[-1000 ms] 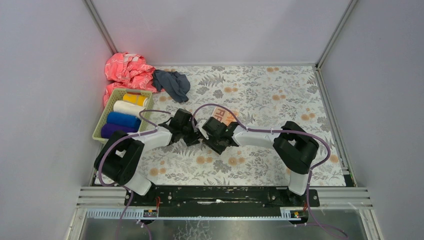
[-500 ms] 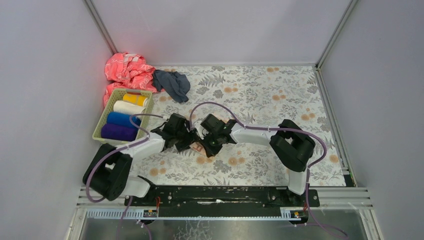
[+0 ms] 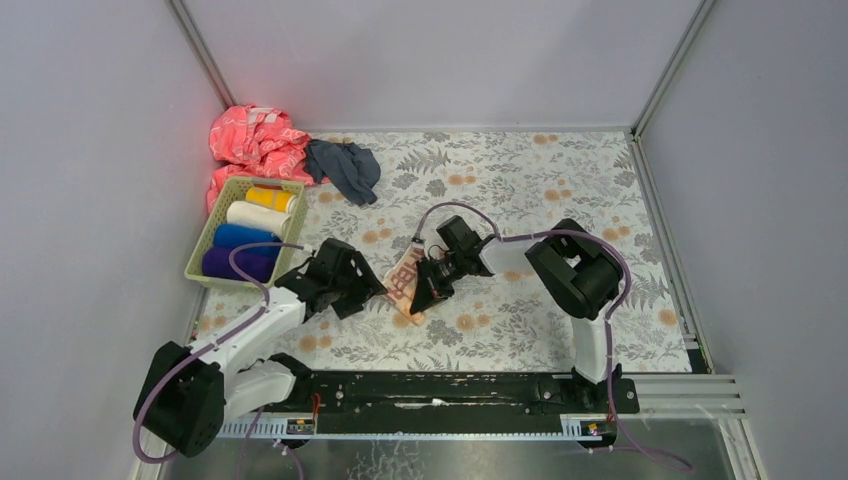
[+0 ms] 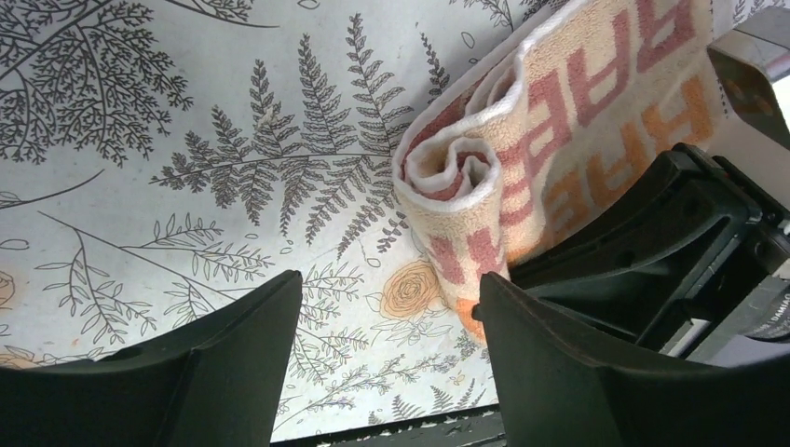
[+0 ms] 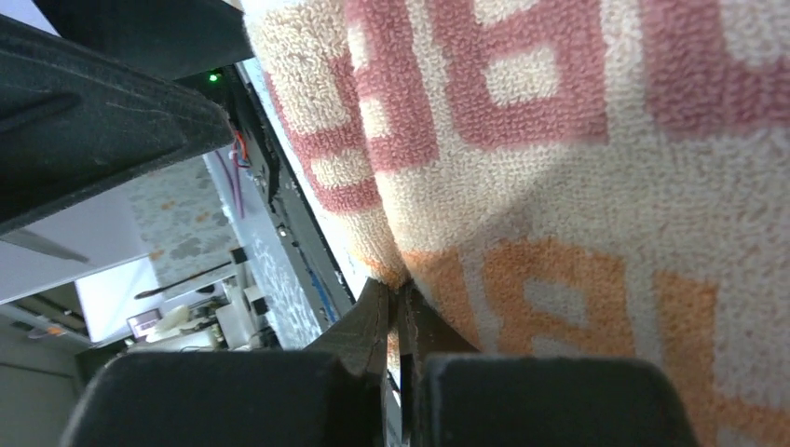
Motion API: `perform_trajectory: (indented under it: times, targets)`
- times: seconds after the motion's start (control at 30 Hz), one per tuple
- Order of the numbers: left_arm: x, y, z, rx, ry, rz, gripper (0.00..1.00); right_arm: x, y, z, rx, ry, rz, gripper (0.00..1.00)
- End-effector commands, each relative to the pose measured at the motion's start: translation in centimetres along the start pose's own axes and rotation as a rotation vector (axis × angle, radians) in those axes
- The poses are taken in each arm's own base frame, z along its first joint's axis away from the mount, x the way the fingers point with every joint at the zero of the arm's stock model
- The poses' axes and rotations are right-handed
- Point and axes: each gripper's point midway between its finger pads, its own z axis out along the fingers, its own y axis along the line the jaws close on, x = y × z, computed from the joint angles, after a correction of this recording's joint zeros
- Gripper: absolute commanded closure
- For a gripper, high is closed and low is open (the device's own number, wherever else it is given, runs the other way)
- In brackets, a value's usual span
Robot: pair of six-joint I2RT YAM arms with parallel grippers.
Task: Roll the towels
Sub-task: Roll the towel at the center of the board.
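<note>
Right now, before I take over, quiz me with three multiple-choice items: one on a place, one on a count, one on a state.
1. Where does the dark grey-blue towel lie? A in the basket; B beside the pink cloth; C at the near edge.
2. How many rolls are in the basket? A four; B two; C six.
3. The right gripper is: A open; B shut on nothing; C shut on the cream towel.
Key: B, it lies crumpled beyond the basket; A, yellow, white, blue and purple show; C, the right wrist view shows the cloth pinched.
</note>
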Motion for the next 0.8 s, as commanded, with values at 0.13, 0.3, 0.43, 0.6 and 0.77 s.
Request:
perform_trajectory:
  times: [0.13, 0.3, 0.43, 0.6, 0.77]
  targets:
    - [-1.0, -1.9, 1.0, 0.029, 0.002, -0.007, 0.33, -0.1, 0.0, -0.1, -0.139, 0.02, 0.142, 1.0]
    - [-1.5, -2.8, 2.4, 0.034, 0.003, -0.002, 0.36, -0.4, -0.6, 0.0, -0.126, 0.033, 0.164, 1.0]
    - [-1.4, -2.9, 3.2, 0.031, 0.015, -0.004, 0.36, -0.8, -1.0, -0.1, -0.087, 0.034, 0.149, 0.99]
    - [-0.9, -0.5, 4.5, -0.06, 0.021, -0.001, 0.42, -1.9, -0.6, -1.4, 0.015, -0.01, 0.052, 0.82]
    - [0.0, 1.5, 5.4, -0.106, 0.036, -0.019, 0.43, -2.4, 1.2, -3.8, 0.183, -0.062, -0.167, 0.6]
